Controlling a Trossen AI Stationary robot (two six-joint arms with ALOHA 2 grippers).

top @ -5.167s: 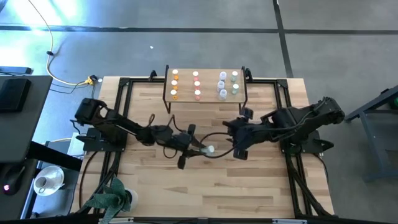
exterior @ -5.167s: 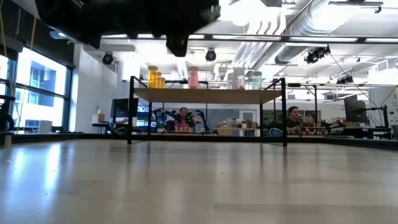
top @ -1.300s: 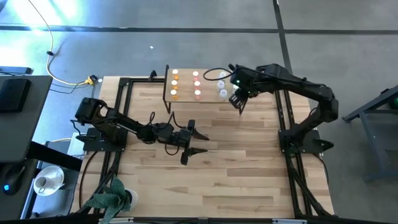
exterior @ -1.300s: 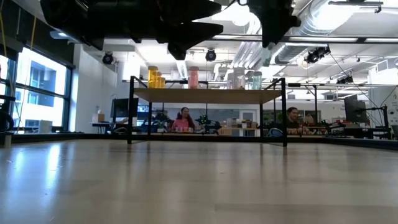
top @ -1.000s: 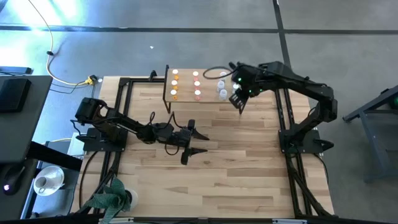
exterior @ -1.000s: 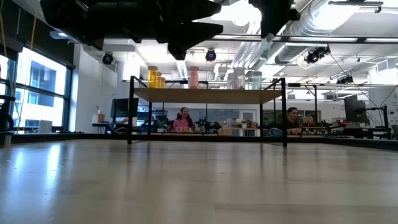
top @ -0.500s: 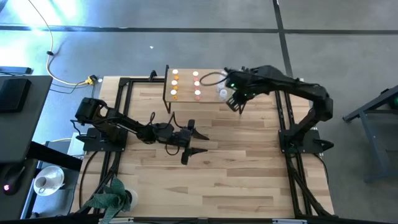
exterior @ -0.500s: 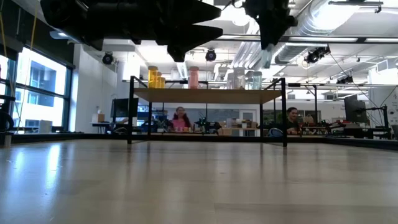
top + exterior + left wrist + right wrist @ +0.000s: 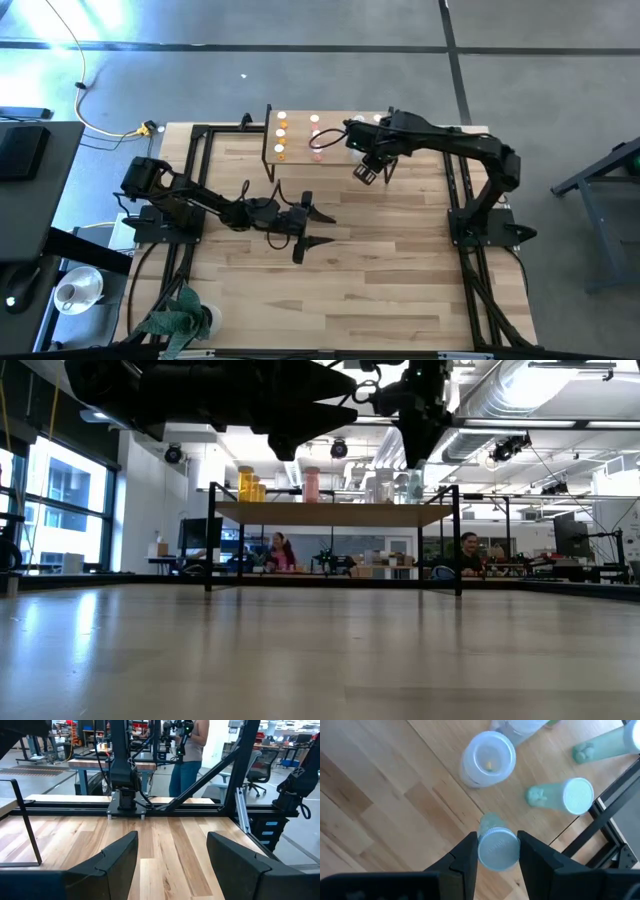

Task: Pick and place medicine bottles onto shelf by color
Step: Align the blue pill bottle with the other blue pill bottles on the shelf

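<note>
The shelf (image 9: 298, 142) stands at the table's far edge with bottles upright on it in rows: orange (image 9: 246, 483), pink-red (image 9: 311, 484), pale blue-white (image 9: 487, 759) and teal green (image 9: 568, 796). My right gripper (image 9: 497, 845) hangs over the shelf's right part, pointing steeply down, shut on a pale green bottle with a whitish cap. In the high view the right arm hides the shelf's right rows. My left gripper (image 9: 320, 229) waits open and level above the table's middle, with nothing between its fingers (image 9: 120, 857). My right gripper pinches the bottle's cap end (image 9: 497, 852) between its two fingers, coming from above and pointing steeply down. The bottle hangs below the fingers, nearly upright, its lower end (image 9: 489, 822) over the shelf board beside a teal green bottle. Whether it touches the board, I cannot tell.
Black frame rails (image 9: 200, 150) run along the table's edges. A potted plant (image 9: 182, 316) sits at the near left corner. The shelf's black leg (image 9: 600, 822) lies close to the held bottle. People (image 9: 190, 750) stand in the room beyond the table.
My right gripper has moved down and toward the table's far edge over the shelf, still shut on the bottle, and has turned a little. The bottle has come lower toward the shelf board with it.
</note>
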